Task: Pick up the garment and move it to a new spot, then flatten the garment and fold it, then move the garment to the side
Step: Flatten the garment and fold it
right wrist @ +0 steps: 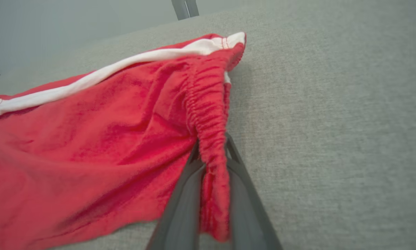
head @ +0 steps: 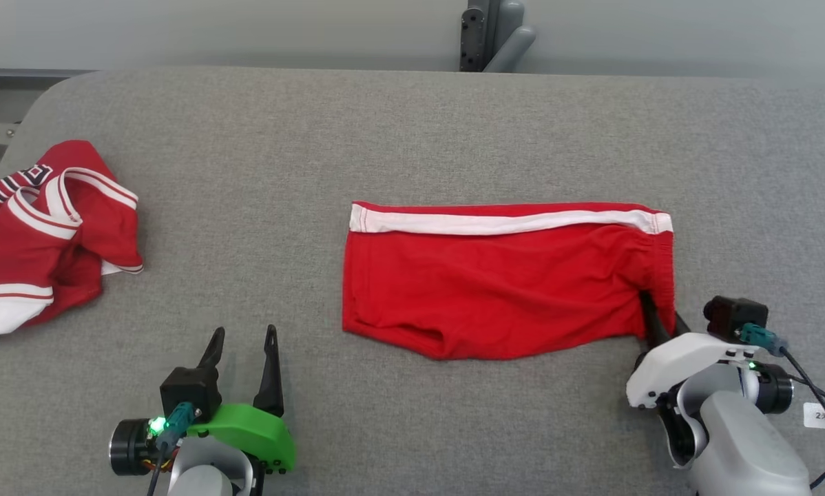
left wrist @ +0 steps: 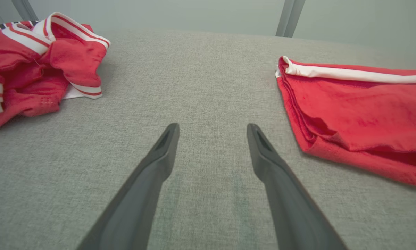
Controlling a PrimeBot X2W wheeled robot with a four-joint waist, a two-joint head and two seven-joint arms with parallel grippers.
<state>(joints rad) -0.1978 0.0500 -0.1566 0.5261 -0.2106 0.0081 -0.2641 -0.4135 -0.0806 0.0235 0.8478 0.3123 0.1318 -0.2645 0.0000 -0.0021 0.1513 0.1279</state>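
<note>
Red cotton shorts with a white side stripe lie flat near the middle of the grey fabric-covered table, with the stripe along the far edge and the elastic waistband at the robot's right. They look folded once already. The left wrist view shows 2 layers stacked at the leg-hem edge, so the pick-up, the flattening and at least 1 fold seem done. What is left, as I judge it, is carrying the shorts off to the side (or perhaps a 2nd fold first; the frames cannot settle that).

The right hand is clenched on the gathered waistband at the near right corner — the red elastic is pinched between its 2 dark fingers and bunched along them. The left hand is released, its fingers spread wide above bare table, well apart from the shorts and touching nothing. A crumpled red-and-white jersey sits at the far left edge of the table, away from both hands.
</note>
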